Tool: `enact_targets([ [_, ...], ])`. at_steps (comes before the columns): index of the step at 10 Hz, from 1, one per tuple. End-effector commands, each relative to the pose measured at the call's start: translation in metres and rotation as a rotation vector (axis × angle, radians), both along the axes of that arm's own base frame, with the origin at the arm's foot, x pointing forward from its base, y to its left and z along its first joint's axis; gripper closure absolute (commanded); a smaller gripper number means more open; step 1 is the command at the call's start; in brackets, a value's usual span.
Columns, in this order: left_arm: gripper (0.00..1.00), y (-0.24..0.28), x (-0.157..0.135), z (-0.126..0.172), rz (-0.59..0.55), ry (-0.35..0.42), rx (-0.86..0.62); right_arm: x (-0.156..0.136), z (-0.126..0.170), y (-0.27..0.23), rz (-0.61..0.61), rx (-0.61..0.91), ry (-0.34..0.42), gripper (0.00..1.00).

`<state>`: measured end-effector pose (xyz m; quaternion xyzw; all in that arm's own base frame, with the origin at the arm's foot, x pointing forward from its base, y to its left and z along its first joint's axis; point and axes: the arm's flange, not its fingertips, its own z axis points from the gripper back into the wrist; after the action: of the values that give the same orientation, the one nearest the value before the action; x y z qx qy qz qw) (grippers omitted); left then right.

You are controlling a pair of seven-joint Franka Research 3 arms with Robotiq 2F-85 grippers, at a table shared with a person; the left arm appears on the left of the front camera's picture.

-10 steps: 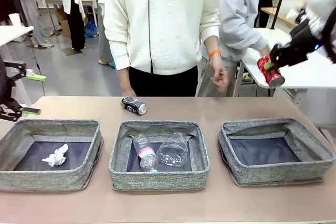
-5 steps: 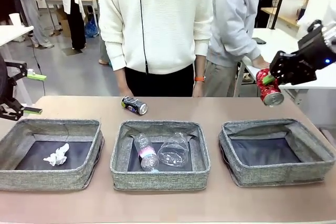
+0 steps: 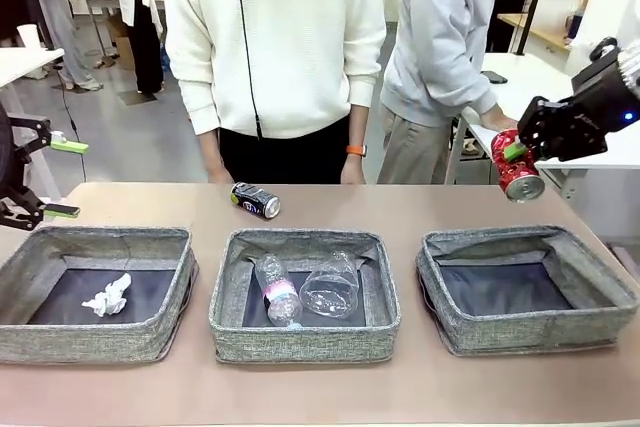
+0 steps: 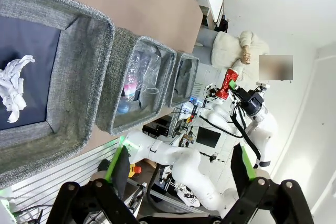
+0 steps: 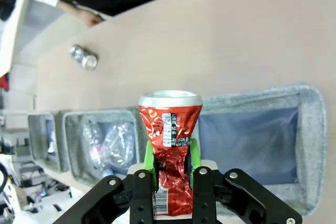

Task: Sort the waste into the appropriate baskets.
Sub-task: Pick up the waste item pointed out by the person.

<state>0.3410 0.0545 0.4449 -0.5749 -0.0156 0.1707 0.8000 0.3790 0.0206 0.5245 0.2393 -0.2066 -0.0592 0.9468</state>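
Observation:
My right gripper [image 3: 513,153] is shut on the crushed red can [image 3: 518,171], held in the air above and behind the right basket [image 3: 523,243]. In the right wrist view the can [image 5: 169,125] stands upright between the green pads, over that basket [image 5: 311,129]. The dark blue can [image 3: 255,201] lies on the table behind the middle basket [image 3: 300,331]. This basket holds the pink-label bottle [image 3: 276,293] and the crushed clear bottle [image 3: 331,287]. White tissue [image 3: 108,297] lies in the left basket [image 3: 96,243]. My left gripper [image 3: 58,179] stands open at the table's left edge.
A person in a white sweater [image 3: 275,37] stands at the far edge, one hand [image 3: 350,171] hanging near the tabletop. Another person in grey [image 3: 445,37] stands behind at the right. Bare table runs along the front of the baskets.
The right gripper has moved at about the same height with the red can and tilted it. The person in white has shifted left. The left arm has stayed still.

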Motion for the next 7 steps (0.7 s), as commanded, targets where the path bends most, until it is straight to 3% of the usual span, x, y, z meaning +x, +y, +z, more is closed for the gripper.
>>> enact_targets([
  [1, 0.00, 0.001, -0.002, 0.001, -0.012, -0.017, -0.003, 0.005, 0.005, 0.041, -0.010, -0.177, 0.077, 0.73],
  [2, 0.00, 0.001, -0.002, 0.001, -0.012, -0.017, -0.003, 0.003, 0.038, 0.075, 0.018, -0.183, 0.077, 0.73],
  [4, 0.00, 0.001, -0.002, 0.001, -0.012, -0.017, -0.003, -0.024, 0.101, 0.134, -0.010, -0.251, 0.148, 0.73],
  [6, 0.00, 0.001, -0.002, 0.001, -0.012, -0.017, -0.003, -0.065, 0.137, 0.181, -0.032, -0.268, 0.203, 0.73],
  [7, 0.00, 0.001, -0.002, 0.001, -0.012, -0.017, -0.003, -0.084, 0.154, 0.203, -0.063, -0.233, 0.177, 0.73],
])
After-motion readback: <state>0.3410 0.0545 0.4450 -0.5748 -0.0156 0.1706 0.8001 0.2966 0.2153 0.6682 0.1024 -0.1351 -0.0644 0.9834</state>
